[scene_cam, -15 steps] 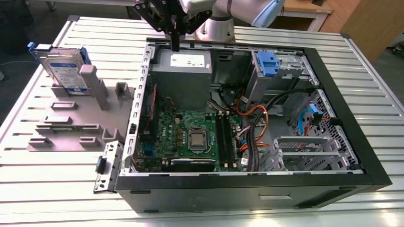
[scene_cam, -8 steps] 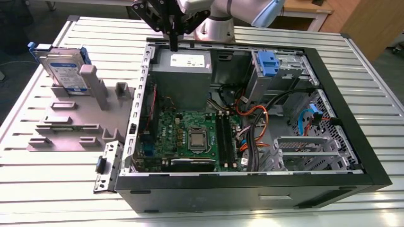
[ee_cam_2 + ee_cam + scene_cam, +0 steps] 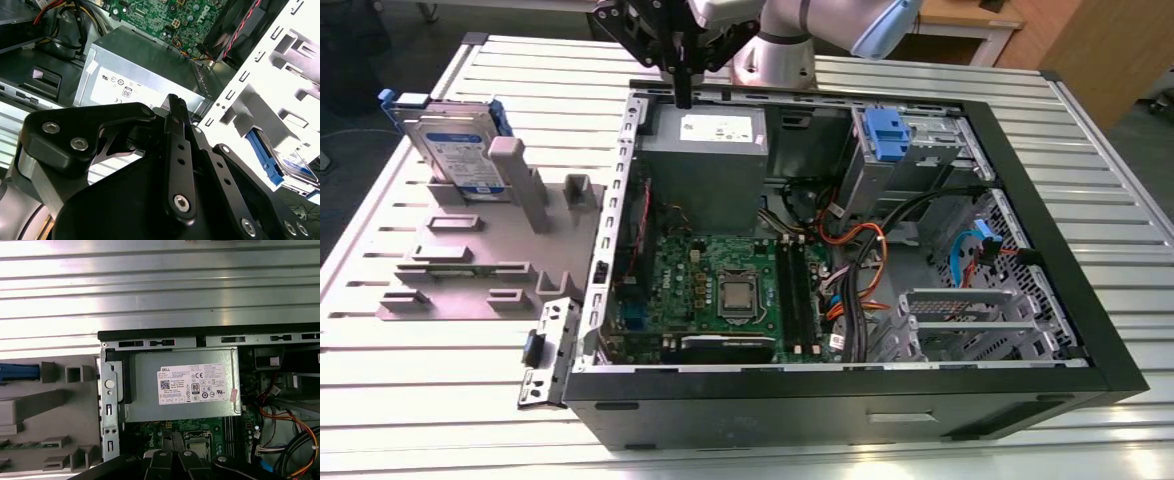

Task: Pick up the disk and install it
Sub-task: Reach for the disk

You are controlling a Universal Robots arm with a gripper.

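**A robotics lab bench set up for computer assembly**

This looks like a robotics lab or test workshop rather than a home or an office. A bench [image 3: 414, 420] of ribbed aluminium profile carries a desktop computer case [image 3: 854, 405] lying on its side with the panel off. Its motherboard [image 3: 720, 285], cables [image 3: 854, 235] and power supply [image 3: 180, 385] are bare to view. Beside the case sits a grey purpose-made fixture [image 3: 467, 265] with slots, and the disk [image 3: 460, 150] stands upright in one of them. A robot arm [image 3: 787, 45] rises at the bench's far edge. Plain wooden furniture [image 3: 1107, 50] stands behind it.
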